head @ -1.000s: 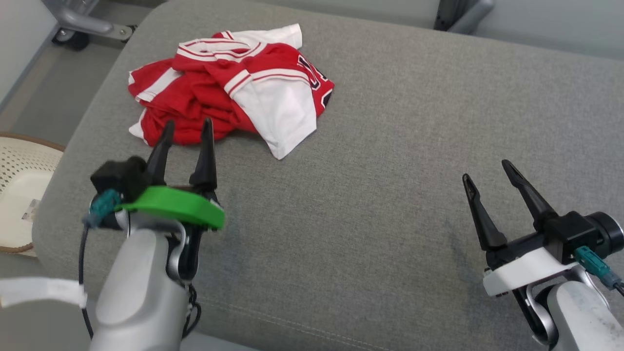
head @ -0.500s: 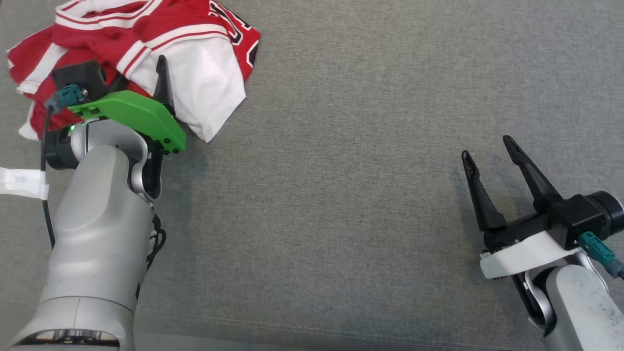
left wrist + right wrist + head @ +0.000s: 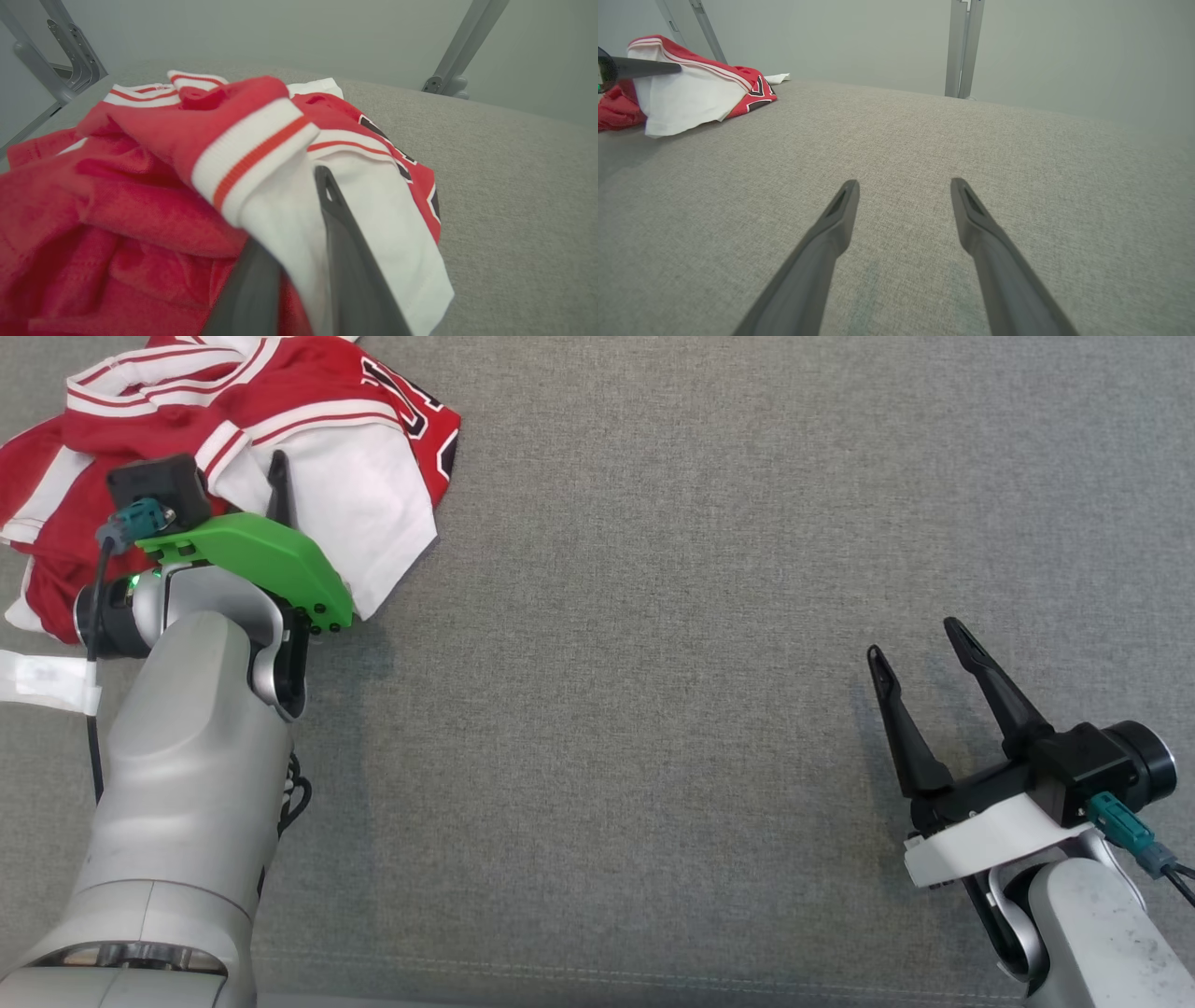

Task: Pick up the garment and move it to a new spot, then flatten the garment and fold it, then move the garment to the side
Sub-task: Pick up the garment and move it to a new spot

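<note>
On the grey cushion [image 3: 653, 663], toward the robot's left, the red and white garment [image 3: 327, 420] lies in a crumpled heap. The left gripper [image 3: 294, 219] is pushed into its near edge. Its jaws are narrow, with a fold of white cloth between the fingers [image 3: 345, 242]. One finger is partly covered by cloth, and I cannot tell if they pinch it firmly. The right gripper [image 3: 913, 639] is well apart, over bare cushion, jaws wide, holding nothing.

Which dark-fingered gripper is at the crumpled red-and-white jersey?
The left gripper, on the green-plated wrist: its fingers straddle a white fold of the red-and-white jersey. The white-plated right gripper hovers open above grey fabric cushion.
</note>
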